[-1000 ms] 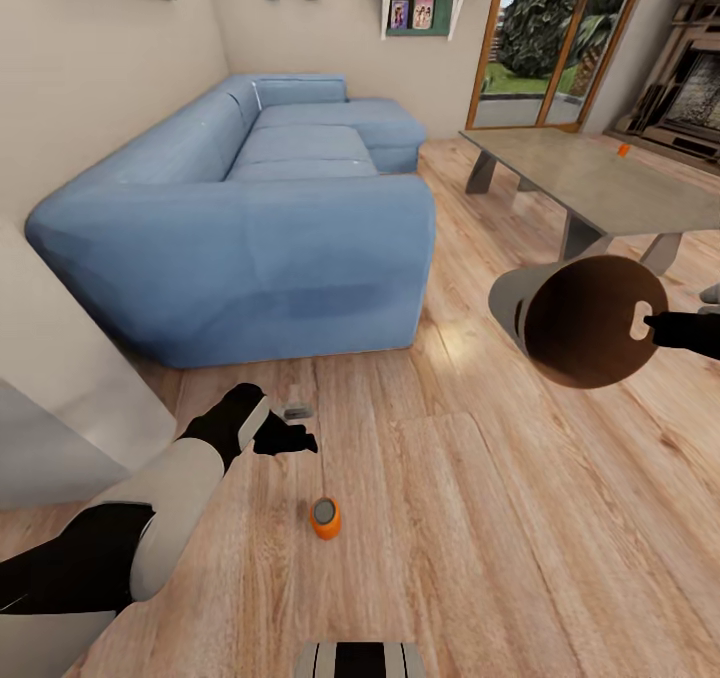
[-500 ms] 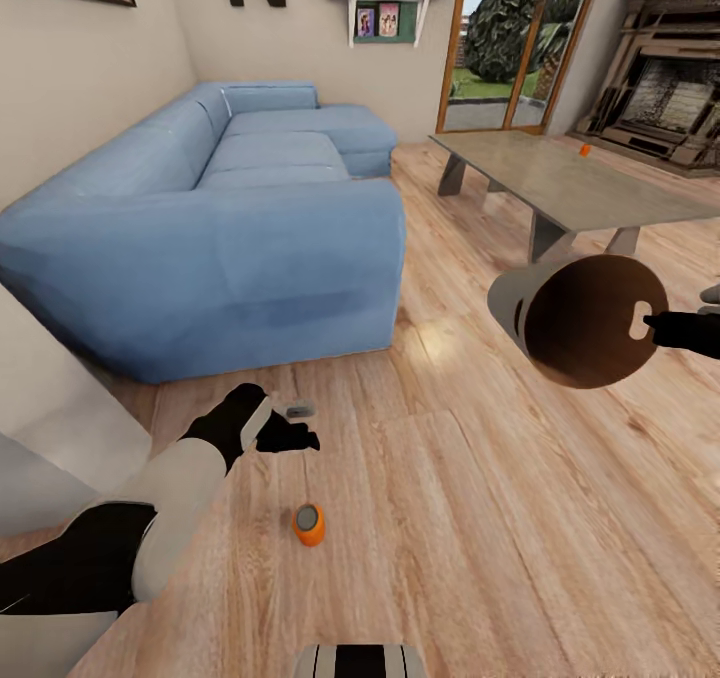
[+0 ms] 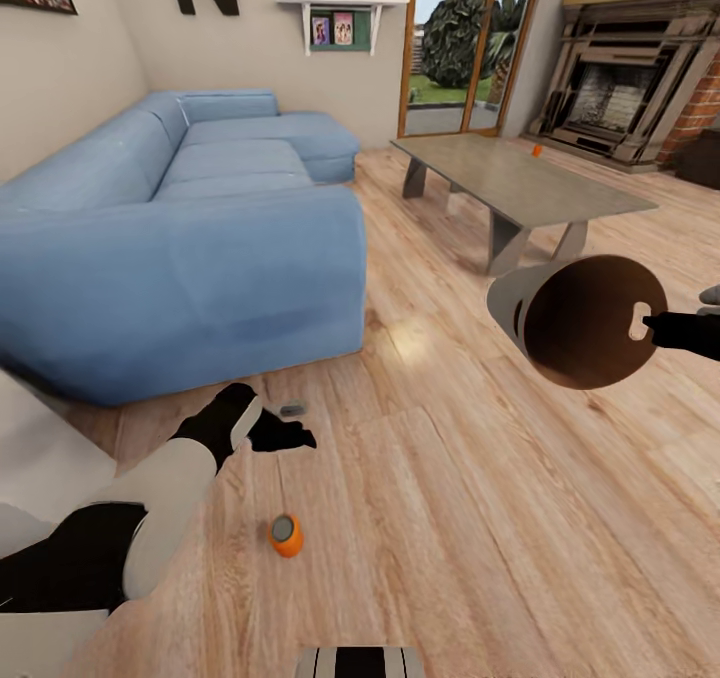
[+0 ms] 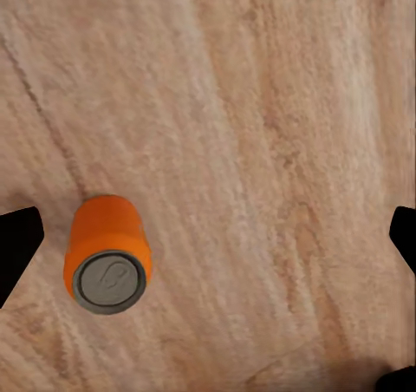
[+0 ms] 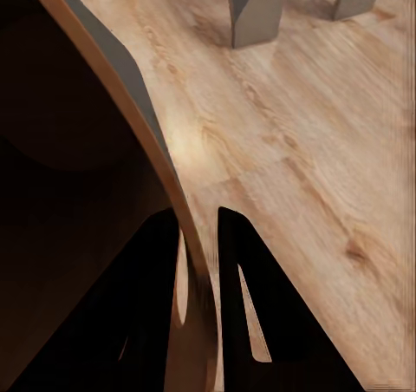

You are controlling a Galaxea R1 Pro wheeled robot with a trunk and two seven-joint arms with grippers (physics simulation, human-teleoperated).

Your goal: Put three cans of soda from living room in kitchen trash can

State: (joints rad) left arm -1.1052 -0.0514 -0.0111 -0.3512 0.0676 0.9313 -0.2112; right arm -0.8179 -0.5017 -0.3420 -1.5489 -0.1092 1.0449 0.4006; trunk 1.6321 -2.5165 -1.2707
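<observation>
One orange can of soda [image 3: 286,535] stands upright on the wood floor, silver top showing, just nearer to me than my left gripper [image 3: 283,426]. Seen from the left wrist, that can of soda [image 4: 108,253] is below the left gripper [image 4: 208,240], close to one fingertip [image 4: 17,245]; the jaws are wide open and empty. A second orange can of soda [image 3: 537,149] stands on the far end of the coffee table [image 3: 520,183]. My right gripper [image 3: 660,328] is shut on the rim of the tash can [image 3: 585,320], held tilted in the air with its brown inside facing me. The right wrist view shows its fingers [image 5: 238,323] clamping that rim [image 5: 130,97].
A blue sofa [image 3: 180,238] fills the left side, close behind my left arm. The brick fireplace [image 3: 625,88] and glass doors [image 3: 460,48] are at the back right. Wood floor [image 3: 450,518] lies between the sofa and the table.
The whole view has swung right, bringing the fireplace in and sliding the sofa left. Both arms keep their pose. In the picture the floor can now sits more directly beneath my left gripper.
</observation>
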